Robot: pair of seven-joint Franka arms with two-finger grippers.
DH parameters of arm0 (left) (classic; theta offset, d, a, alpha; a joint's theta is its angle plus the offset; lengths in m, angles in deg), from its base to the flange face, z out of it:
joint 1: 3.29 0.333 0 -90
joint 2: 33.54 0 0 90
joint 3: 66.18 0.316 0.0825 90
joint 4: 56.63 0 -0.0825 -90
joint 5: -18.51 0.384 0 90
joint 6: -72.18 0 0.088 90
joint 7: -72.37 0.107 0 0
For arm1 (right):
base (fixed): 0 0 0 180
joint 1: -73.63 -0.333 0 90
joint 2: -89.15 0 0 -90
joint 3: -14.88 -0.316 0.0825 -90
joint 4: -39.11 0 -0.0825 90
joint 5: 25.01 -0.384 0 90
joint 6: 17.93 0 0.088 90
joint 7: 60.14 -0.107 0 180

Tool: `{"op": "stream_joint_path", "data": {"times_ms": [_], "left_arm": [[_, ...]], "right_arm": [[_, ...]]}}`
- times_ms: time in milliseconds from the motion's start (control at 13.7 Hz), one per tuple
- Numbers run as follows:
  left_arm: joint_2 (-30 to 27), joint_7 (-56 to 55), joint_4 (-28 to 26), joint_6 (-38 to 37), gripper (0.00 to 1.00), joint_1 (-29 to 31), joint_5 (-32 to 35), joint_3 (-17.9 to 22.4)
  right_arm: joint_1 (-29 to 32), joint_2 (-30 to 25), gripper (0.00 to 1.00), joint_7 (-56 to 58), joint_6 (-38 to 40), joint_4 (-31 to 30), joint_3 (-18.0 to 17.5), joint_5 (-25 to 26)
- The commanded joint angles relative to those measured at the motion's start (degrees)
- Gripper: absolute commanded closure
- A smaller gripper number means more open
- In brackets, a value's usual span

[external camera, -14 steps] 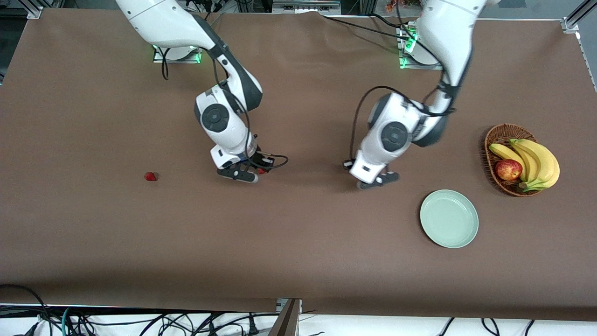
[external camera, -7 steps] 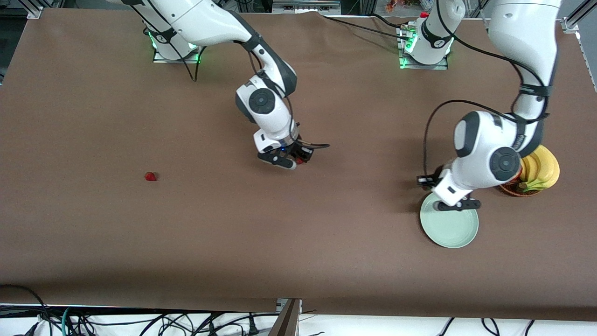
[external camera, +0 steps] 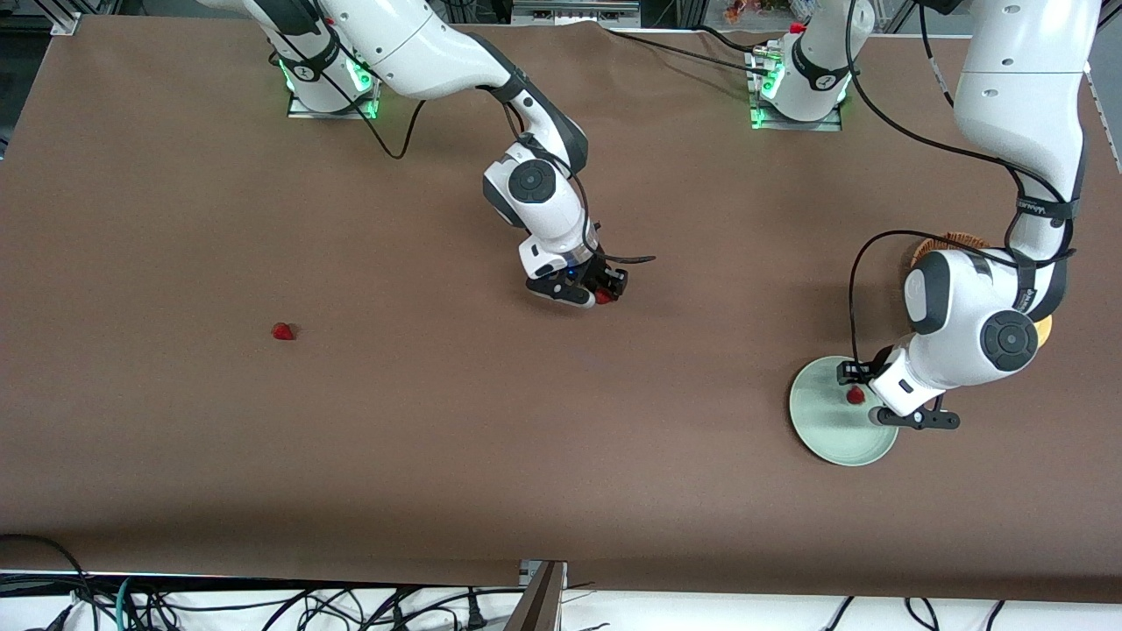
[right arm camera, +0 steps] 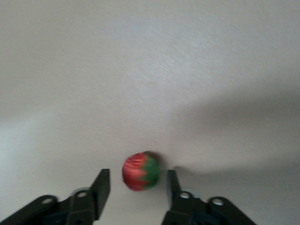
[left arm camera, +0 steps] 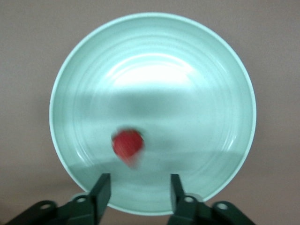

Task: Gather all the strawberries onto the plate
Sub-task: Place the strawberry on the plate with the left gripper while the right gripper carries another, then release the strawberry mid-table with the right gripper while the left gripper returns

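Note:
The mint-green plate [external camera: 824,438] lies toward the left arm's end of the table. One strawberry [external camera: 855,395] is in it, blurred in the left wrist view [left arm camera: 127,144]. My left gripper [external camera: 881,396] hangs over the plate [left arm camera: 187,108], open [left arm camera: 138,187] and holding nothing. My right gripper [external camera: 592,289] is low over the middle of the table, open [right arm camera: 136,187]. A second strawberry [right arm camera: 139,171] sits loose between its fingertips with a gap on each side, red at the fingers [external camera: 603,298]. A third strawberry [external camera: 282,331] lies on the table toward the right arm's end.
The wicker basket [external camera: 951,241] stands beside the plate, farther from the front camera, mostly hidden by the left arm. A bit of yellow banana [external camera: 1043,329] shows past the wrist. Cables run along the table's near edge [external camera: 263,605].
Both arms swung toward the left arm's end. The left gripper reached over the plate and opened, and its strawberry now lies in the plate. The right gripper opened around its strawberry.

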Motion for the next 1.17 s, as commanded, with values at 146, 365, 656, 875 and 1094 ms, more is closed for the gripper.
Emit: {"op": "stream_joint_path", "data": {"times_ms": [146, 365, 656, 875, 1094], "left_arm": [[-2.0, -0.6, 2.0, -3.6, 0.0, -0.3, 0.1, -3.5], [-2.4, -8.1, 2.0, -4.1, 0.0, -0.3, 0.1, -8.2], [-1.9, -26.1, 2.0, -3.7, 0.0, -4.7, 0.1, -14.6], [-0.7, -43.8, 4.4, -3.5, 0.0, -15.8, -4.2, -14.6], [0.6, -57.2, 4.0, -3.2, 0.0, -25.2, -3.7, -14.2]], "right_arm": [[6.1, -3.9, 0.0, 11.9, 13.1, 3.2, 2.2, 3.6], [14.0, -7.4, 0.0, 30.1, 23.9, 2.6, 3.6, 3.3], [23.1, -9.6, 0.0, 54.0, 35.6, 2.3, 8.6, 3.1], [26.8, -11.7, 0.0, 65.0, 36.7, -1.9, 12.8, 3.1], [27.5, -13.2, 0.0, 72.0, 36.4, -5.5, 17.5, 3.1]]}}
